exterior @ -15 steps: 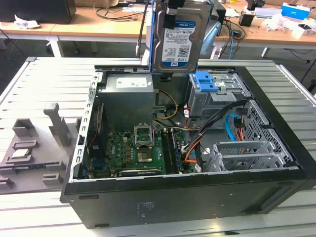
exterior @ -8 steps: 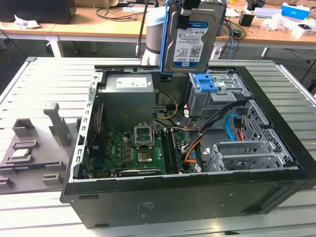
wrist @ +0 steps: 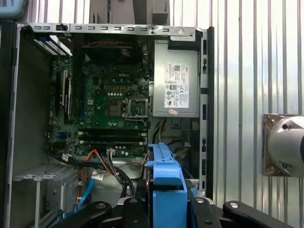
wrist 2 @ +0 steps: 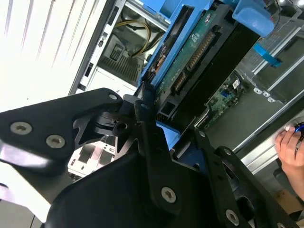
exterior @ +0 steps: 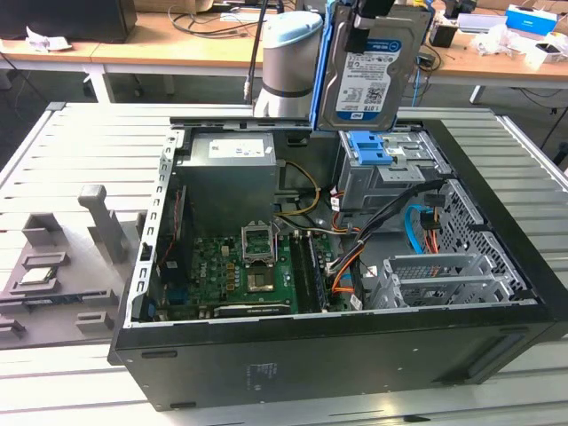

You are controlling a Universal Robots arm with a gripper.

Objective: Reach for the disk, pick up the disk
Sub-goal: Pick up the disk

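Note:
The disk (exterior: 377,75), a silver-grey drive with a white-and-blue label and a blue rail along its edge, hangs upright in the air above the back of the open computer case (exterior: 177,355). My gripper (exterior: 373,27) is shut on its upper end. In the second wrist view the disk (wrist 2: 199,57) shows edge-on, green circuit board and blue rail, clamped between the black fingers (wrist 2: 145,118). In the first wrist view its blue rail (wrist: 164,183) sits between the fingers (wrist: 135,206), high above the case interior.
Under the disk stands the drive cage with a bare blue bracket (exterior: 373,151). Motherboard (exterior: 240,266), power supply (exterior: 231,169) and cables (exterior: 355,257) lie inside the case. A grey tray of parts (exterior: 53,275) lies at the exterior view's left. A person's hand (wrist 2: 289,147) rests nearby.

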